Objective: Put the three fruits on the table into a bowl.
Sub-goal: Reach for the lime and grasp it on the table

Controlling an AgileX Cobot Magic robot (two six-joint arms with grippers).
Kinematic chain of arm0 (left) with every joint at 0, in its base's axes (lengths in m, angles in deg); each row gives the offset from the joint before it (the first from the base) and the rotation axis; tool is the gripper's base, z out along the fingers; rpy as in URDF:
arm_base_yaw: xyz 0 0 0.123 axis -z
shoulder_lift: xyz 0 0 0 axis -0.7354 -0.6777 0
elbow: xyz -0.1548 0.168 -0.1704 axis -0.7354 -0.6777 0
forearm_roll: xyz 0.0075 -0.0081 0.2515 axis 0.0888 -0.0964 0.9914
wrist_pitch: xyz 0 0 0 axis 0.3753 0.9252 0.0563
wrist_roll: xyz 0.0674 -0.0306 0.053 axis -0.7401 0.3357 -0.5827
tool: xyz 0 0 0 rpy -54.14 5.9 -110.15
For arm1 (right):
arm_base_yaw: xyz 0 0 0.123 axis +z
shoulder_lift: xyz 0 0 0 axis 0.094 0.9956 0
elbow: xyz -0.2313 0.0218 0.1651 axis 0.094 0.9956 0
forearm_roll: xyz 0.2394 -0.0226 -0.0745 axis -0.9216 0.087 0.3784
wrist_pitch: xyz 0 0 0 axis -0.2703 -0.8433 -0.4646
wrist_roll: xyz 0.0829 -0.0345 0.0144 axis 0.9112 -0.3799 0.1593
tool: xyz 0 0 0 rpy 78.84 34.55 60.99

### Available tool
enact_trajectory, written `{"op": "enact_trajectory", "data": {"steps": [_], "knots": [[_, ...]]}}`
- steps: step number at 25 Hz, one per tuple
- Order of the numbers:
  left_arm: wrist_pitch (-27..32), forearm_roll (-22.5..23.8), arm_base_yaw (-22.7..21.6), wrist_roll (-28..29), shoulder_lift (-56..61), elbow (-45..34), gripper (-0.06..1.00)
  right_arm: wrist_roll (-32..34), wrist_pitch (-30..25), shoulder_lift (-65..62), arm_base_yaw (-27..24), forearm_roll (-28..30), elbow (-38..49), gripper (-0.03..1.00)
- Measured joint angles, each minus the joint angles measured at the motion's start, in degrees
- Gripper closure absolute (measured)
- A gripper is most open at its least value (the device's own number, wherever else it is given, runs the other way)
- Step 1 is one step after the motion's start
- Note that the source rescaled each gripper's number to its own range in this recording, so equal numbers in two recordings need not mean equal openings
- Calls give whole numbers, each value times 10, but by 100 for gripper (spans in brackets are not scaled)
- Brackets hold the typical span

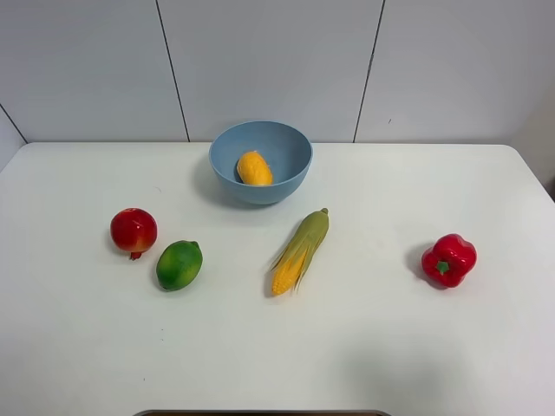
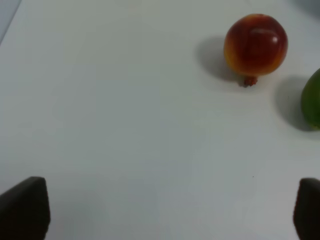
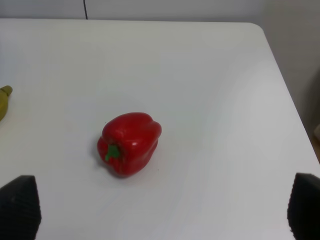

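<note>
The yellow-orange mango [image 1: 254,168] lies inside the light-blue bowl [image 1: 288,145] at the back middle of the white table [image 1: 390,347]. At the left, the red pomegranate [image 1: 133,231] and the green lime-like fruit [image 1: 179,264] sit side by side on the table. No arm shows in the exterior high view. In the left wrist view the left gripper [image 2: 170,210] is open over bare table, short of the pomegranate [image 2: 255,45] and the lime's edge [image 2: 312,99]. The right gripper [image 3: 162,207] is open, with nothing between its fingertips [image 3: 20,207].
A husked corn cob [image 1: 299,251] lies at the table's middle, pointing past the bowl's right side; its tip [image 3: 4,100] shows in the right wrist view. A red bell pepper [image 1: 448,259] rests at the right, in front of the right gripper [image 3: 129,143]. The table's right edge is close by.
</note>
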Motion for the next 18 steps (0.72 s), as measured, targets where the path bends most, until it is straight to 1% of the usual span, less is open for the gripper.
{"op": "enact_trajectory", "data": {"steps": [18], "knots": [[0,0,0,0,0,0,-6,0,0,0,0,0,0,-3]]}}
